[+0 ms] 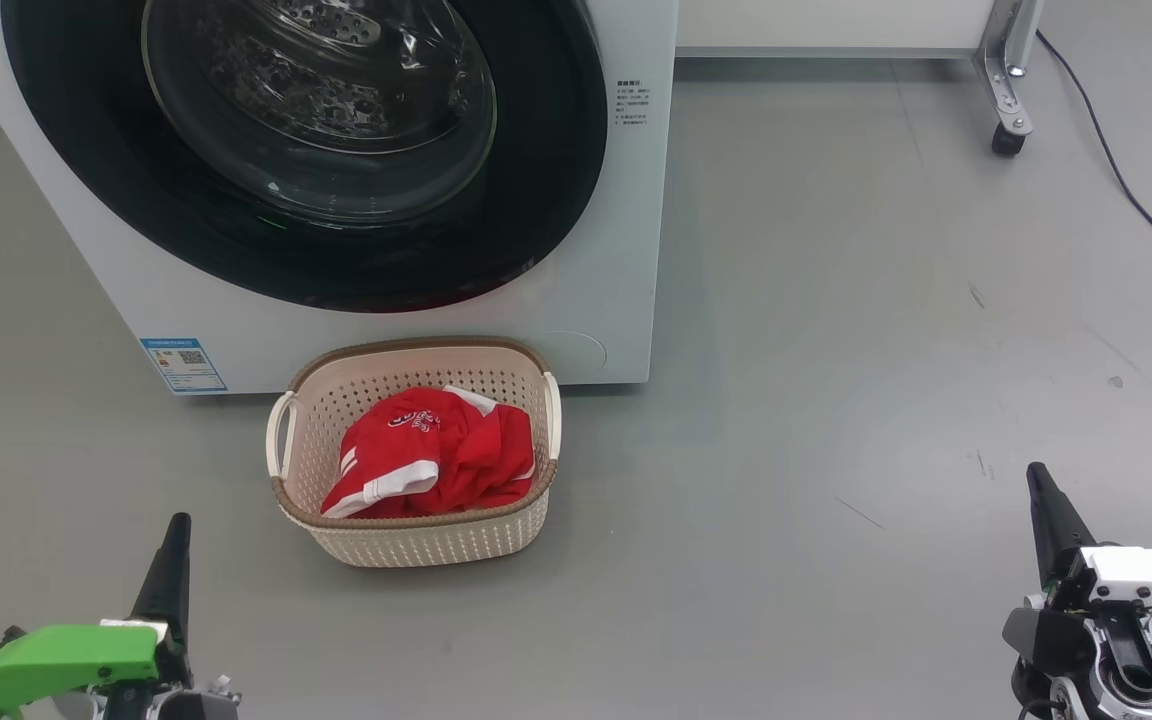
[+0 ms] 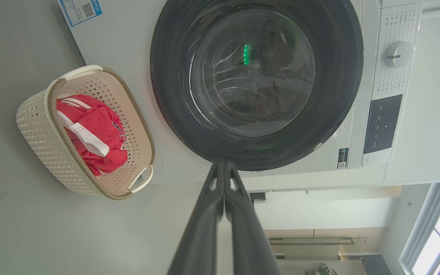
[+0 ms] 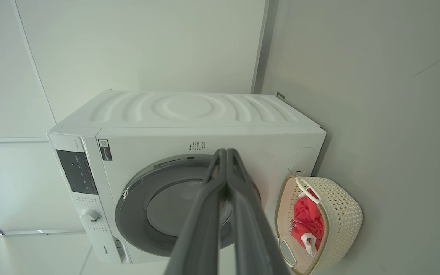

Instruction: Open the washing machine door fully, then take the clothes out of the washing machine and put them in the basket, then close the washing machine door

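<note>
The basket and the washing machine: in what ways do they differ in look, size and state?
The basket is small, cream and full of holes; the washing machine is far bigger, white and smooth. The basket is open on top with red clothes inside; the washing machine has its round black door shut. Both stand on the grey floor.

Stickers [image 1: 183, 364] on washing machine [image 1: 618, 262] — none legible

You get bright, even light, with soft shadow on the floor [image 1: 836, 350] by the basket [image 1: 416, 545]. Reflections streak the washing machine door [image 1: 311, 150], and your wrist views bow at the edges.
</note>
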Motion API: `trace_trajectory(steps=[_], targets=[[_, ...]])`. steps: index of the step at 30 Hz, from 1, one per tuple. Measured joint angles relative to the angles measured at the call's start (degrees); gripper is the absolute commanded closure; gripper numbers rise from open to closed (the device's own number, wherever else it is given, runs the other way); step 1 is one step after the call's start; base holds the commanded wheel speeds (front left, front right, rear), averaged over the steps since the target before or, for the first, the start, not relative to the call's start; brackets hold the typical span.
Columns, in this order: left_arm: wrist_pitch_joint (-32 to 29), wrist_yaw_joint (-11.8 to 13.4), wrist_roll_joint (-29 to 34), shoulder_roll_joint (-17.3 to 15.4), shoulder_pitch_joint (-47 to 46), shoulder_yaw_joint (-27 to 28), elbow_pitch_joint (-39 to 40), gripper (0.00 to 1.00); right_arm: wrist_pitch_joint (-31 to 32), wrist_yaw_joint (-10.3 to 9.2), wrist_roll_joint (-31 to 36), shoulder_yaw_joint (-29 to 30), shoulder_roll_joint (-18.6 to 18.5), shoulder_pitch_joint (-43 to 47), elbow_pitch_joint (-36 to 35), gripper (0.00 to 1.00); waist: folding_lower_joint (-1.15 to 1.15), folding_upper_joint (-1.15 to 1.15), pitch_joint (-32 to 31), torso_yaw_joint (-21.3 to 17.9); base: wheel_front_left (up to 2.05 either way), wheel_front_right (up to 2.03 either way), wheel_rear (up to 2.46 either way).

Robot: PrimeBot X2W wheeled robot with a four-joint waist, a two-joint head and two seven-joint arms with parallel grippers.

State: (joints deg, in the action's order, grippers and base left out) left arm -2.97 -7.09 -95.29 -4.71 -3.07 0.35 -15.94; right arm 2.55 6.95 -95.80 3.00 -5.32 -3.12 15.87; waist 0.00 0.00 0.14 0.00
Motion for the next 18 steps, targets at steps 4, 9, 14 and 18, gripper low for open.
trace_trajectory(steps=[4, 9, 14, 18], targets=[[0.0, 0.0, 0.0, 0.0, 0.0, 0.0, 0.0, 1.00, 0.0, 0.00, 0.0, 0.0, 0.0, 0.0, 0.0, 1.00, 0.00, 0.00, 0.0, 0.0, 0.00, 0.00, 0.00], [0.0, 0.0, 0.0, 0.0, 0.0, 0.1, 0.0, 1.00, 0.0, 0.00, 0.0, 0.1, 0.0, 0.0, 0.0, 1.00, 0.00, 0.00, 0.0, 0.0, 0.00, 0.00, 0.00], [-0.1, 0.0, 0.0, 0.0, 0.0, 0.1, 0.0, 1.00, 0.0, 0.00, 0.0, 0.1, 0.0, 0.0, 0.1, 1.00, 0.00, 0.00, 0.0, 0.0, 0.00, 0.00, 0.00], [-0.1, 0.0, 0.0, 0.0, 0.0, 0.2, 0.0, 1.00, 0.0, 0.01, 0.0, 0.1, 0.0, 0.0, 0.1, 1.00, 0.00, 0.00, 0.0, 0.0, 0.00, 0.00, 0.00]])
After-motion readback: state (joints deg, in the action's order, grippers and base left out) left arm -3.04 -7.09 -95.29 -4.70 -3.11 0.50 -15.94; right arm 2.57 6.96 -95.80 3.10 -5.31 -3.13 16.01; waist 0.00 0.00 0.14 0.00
